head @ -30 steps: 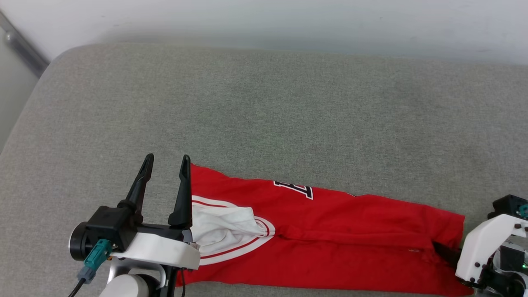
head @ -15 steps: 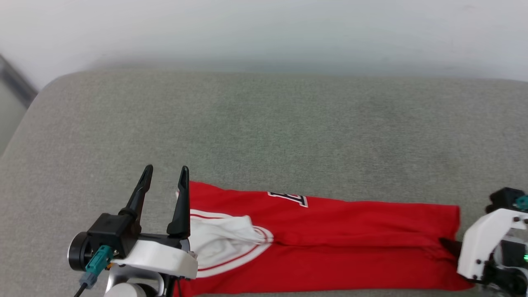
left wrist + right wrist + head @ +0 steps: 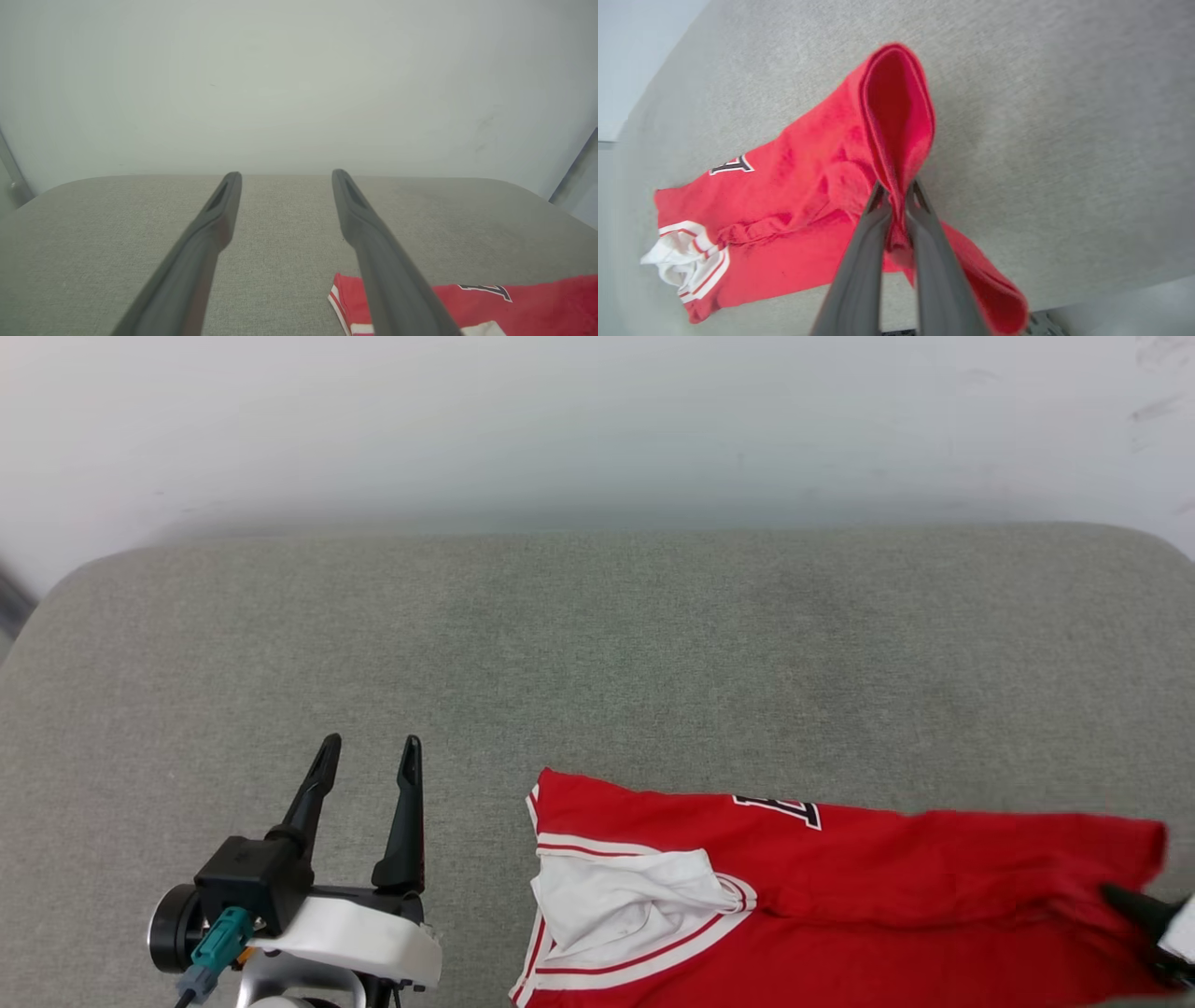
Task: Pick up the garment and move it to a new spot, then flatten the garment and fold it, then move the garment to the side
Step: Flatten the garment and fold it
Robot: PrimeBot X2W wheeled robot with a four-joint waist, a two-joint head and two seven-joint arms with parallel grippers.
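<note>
Hem of the garment (image 3: 784, 186) sits pinched in right tool (image 3: 896, 187).

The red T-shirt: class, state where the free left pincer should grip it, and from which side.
Probably grip the T-shirt at its striped corner, coming from the robot's left with the open left pincer: that edge lies flat, facing it; the right pincer clamps the opposite end.

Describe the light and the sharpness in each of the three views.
Head view: even, soft light without glare; the red T-shirt smears at its right end, by the right gripper. Left wrist view: the left gripper, close to the lens, looks soft; the grey cushion bows at its far edge. Right wrist view: the pinched fabric is blurred, the cushion weave crisper.
</note>
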